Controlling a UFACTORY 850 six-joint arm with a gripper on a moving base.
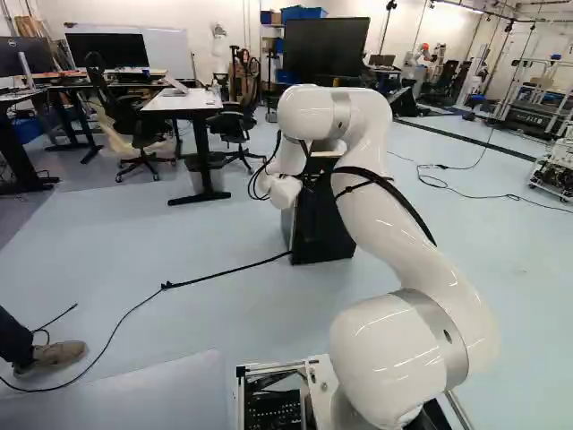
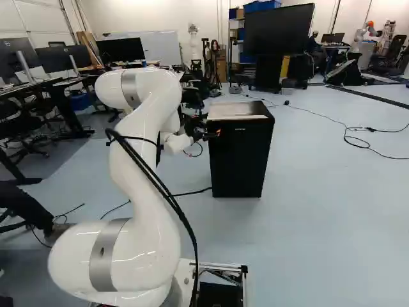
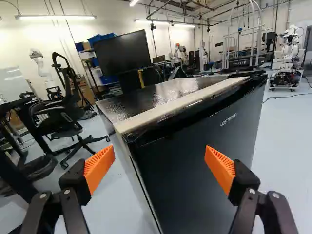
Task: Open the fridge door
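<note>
1. The fridge [image 2: 241,157] is a black, upright box on a smooth, pale floor [image 2: 332,211]; it stands ahead of the base, just right of the middle of the right base view, and looks shut.
2. Its door [image 3: 195,161] is flat and dark, with a straight seam down one edge; the top [image 3: 134,106] is glossy and mottled with reflections, a pale, matt strip [image 3: 180,107] running along its front.
3. The gripper [image 2: 215,133] is at the fridge's upper front corner, its jaws wide apart; the orange pads [image 3: 99,167] are wedge-shaped and finely ridged, one out past the seamed edge, the other before the door's face; I cannot tell whether either touches.
4. The arm [image 2: 144,166] is smooth, rounded white shell with silvery bands; black cables [image 2: 167,193] curve along it.
5. An open metal-framed box [image 1: 240,403] at the arm's foot holds black equipment; blue bins [image 2: 262,6] sit high on a shelf, contents hidden.
</note>
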